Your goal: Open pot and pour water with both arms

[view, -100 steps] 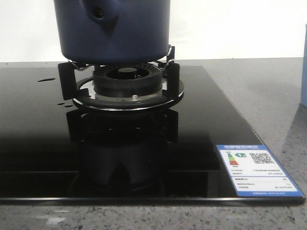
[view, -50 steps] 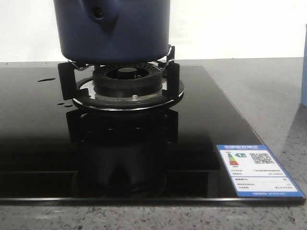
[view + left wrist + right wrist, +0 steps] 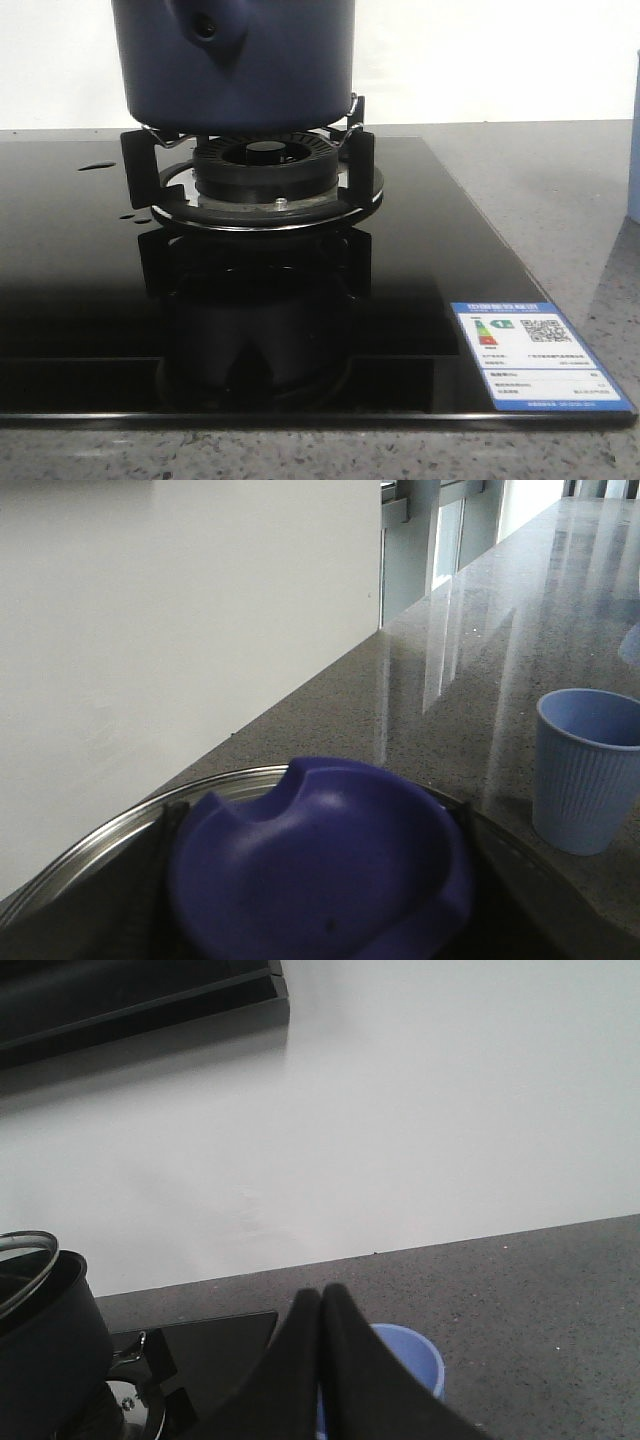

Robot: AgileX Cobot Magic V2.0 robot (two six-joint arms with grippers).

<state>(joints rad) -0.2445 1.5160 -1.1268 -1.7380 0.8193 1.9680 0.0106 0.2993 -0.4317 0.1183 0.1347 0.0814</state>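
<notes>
A label sticker (image 3: 540, 356) is seen at the near right corner of the black glass hob (image 3: 80, 300), which lies on the speckled grey surface (image 3: 540, 190). Farther back, the pot (image 3: 235, 65) is seated upright on the burner grate (image 3: 255, 170), its axis vertical and its stubby handle mount (image 3: 210, 25), with a small hole, turned toward the camera. In the left wrist view, the lid knob (image 3: 320, 865) is shown just below the camera, ringed by the lid's metal rim (image 3: 90, 845); the left fingers are on both sides of the knob. In the right wrist view, the right fingers (image 3: 322, 1360) are pressed together on nothing, above a pale blue ribbed cup (image 3: 585, 765), with the pot well apart to one side
</notes>
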